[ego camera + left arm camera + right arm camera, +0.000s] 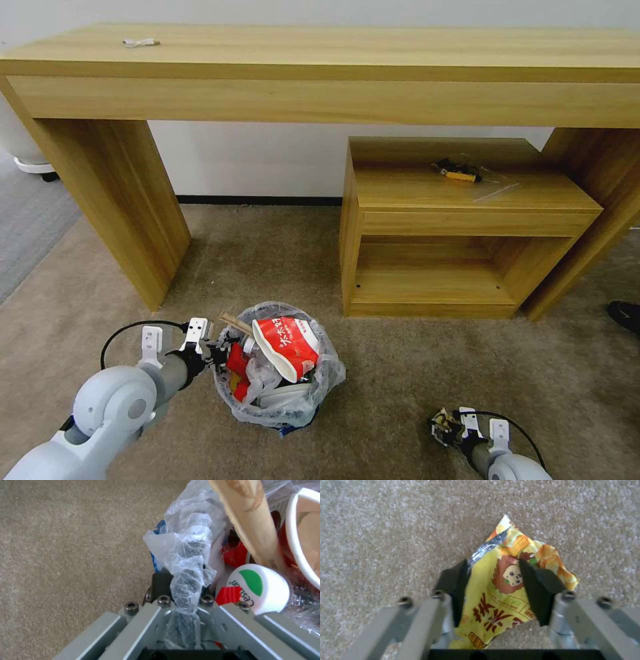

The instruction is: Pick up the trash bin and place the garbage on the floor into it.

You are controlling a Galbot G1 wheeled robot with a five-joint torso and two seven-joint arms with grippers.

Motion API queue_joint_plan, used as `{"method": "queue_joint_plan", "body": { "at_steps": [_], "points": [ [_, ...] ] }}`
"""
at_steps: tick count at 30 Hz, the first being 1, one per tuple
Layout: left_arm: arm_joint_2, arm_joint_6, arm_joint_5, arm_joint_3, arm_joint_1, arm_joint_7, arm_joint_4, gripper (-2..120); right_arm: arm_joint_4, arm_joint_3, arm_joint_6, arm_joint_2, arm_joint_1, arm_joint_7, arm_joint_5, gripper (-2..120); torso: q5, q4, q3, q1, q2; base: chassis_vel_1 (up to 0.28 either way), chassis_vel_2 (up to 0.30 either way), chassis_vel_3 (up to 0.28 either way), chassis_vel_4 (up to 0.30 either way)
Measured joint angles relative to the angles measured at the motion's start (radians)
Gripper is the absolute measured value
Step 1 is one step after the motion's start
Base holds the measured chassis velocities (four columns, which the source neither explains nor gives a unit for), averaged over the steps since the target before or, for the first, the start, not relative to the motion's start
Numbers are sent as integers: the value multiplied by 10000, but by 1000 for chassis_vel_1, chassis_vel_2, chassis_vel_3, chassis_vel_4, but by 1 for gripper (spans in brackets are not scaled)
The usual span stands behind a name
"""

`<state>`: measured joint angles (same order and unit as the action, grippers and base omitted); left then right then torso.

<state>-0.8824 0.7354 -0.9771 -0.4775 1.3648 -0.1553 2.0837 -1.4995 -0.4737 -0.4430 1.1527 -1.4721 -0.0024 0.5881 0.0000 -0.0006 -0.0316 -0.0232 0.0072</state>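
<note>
Holding the bin: we have our left gripper [181,597] clamped on the rim of the trash bin [280,407], with the crinkly bag liner [188,562] bunched between the jaws; the bin stands on the carpet [400,373] right in front of those jaws.

Bin contents: we see a red-white paper cup [288,345], a wooden stick [235,322], a white bottle cap [258,588] and red scraps heaped just past our left jaws, piled to the rim and above it.

Right jaws: our right gripper [493,585] has its jaws apart, one on each side of a yellow snack wrapper [506,580] lying on the carpet; we judge they are not yet pressed onto it.

Wrapper position: it lies between the right jaws, well apart from the bin.

Risk, thin grip: we judge the wrapper is flat and slick, so the jaws could close on air above it or pinch only a corner, and it could slip out on the way up.

Risk, full bin: the heap stands proud, so another piece dropped on top may slide off, or knock the cup out.

Risk, bag slip: if our left jaws hold mostly plastic and not the hard rim, we think the liner could pull loose and the bin tip when moved.
</note>
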Motion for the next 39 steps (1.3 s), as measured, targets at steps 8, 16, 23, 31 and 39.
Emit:
{"method": "queue_joint_plan", "body": {
  "at_steps": [8,16,23,31,39],
  "points": [
    [-4,0,-12,-12,22,-42,96,0,0,43,201,139,-10,292,-86,8,-1,-1,0,0,1,0,0,0,0],
    [-30,0,-24,-19,116,-130,201,0,-341,-104,488,68,-187,360,-238,0,-1,-2,0,0,0,0,0,0,0],
    [-35,1,-10,-49,191,-134,240,0,-1306,-377,1224,-91,-399,125,-962,0,-2,-2,0,0,0,0,0,0,0],
    [-21,0,-3,-33,176,-134,245,0,-3082,-753,1884,-759,-564,-946,-1406,0,-2,-3,0,1,0,0,0,0,0],
    [82,0,-154,273,-202,-339,211,0,-5548,-496,1895,-2375,384,-2527,-119,0,-4,-8,0,0,0,0,0,0,0]
  ]
}}
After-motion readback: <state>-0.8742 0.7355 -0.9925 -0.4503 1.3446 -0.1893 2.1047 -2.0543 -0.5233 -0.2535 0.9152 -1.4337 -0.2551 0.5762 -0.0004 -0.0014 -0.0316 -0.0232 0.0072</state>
